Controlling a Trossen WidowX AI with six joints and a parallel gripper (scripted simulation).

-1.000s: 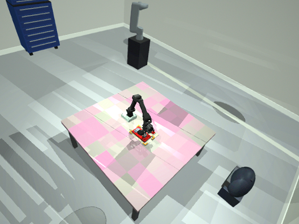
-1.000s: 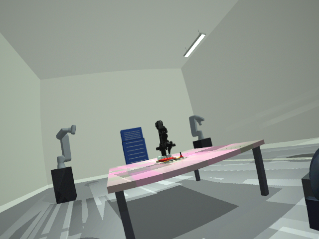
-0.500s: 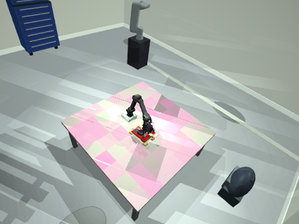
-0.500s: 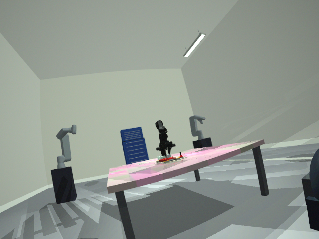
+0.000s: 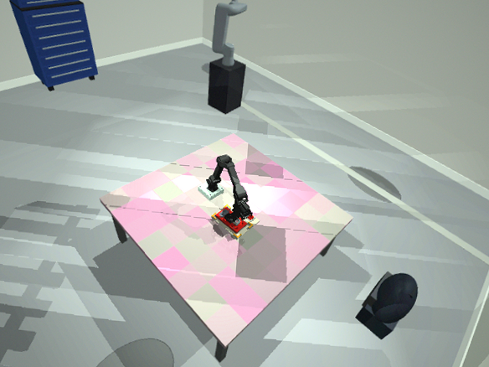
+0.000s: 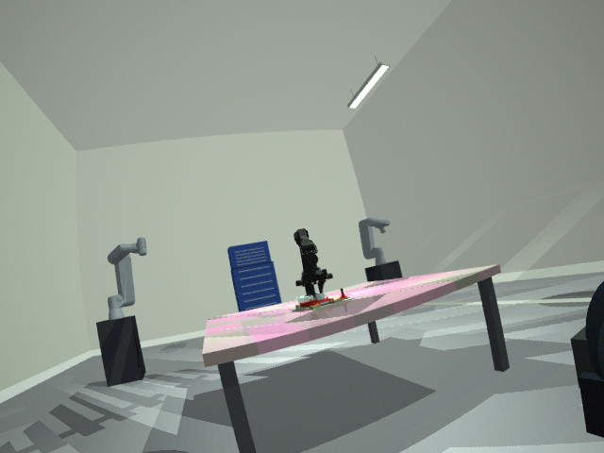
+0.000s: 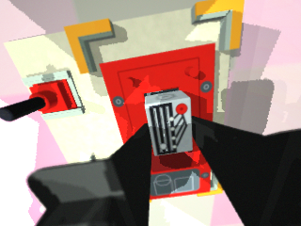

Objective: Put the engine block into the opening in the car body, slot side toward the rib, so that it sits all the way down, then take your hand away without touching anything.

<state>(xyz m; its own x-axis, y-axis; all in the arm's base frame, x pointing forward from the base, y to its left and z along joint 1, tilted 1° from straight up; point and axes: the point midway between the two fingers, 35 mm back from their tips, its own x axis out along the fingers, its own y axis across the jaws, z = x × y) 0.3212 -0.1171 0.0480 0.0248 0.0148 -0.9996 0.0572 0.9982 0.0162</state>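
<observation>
The engine block (image 7: 170, 124) is a light grey block with dark slots and a red round mark on its upper face. My gripper (image 5: 236, 219) (image 6: 315, 293) (image 7: 168, 124) is shut on it, one black finger on each side. The block is over the middle of the red car body (image 5: 236, 225) (image 6: 306, 304) (image 7: 110, 77). A thin dark strip of the opening (image 7: 162, 91) shows past the block's far edge. The block and fingers hide the rest of the opening, and I cannot make out the rib. How deep the block sits is hard to tell.
The car body lies on a cream board (image 7: 87, 137) with yellow corner brackets (image 7: 75, 35) (image 7: 233, 38). Left of it in the wrist view, a red piece (image 7: 61, 94) with a black handle (image 7: 21, 108) sits in a pale holder. The board rests on the pink table (image 5: 174, 258) (image 6: 390, 303).
</observation>
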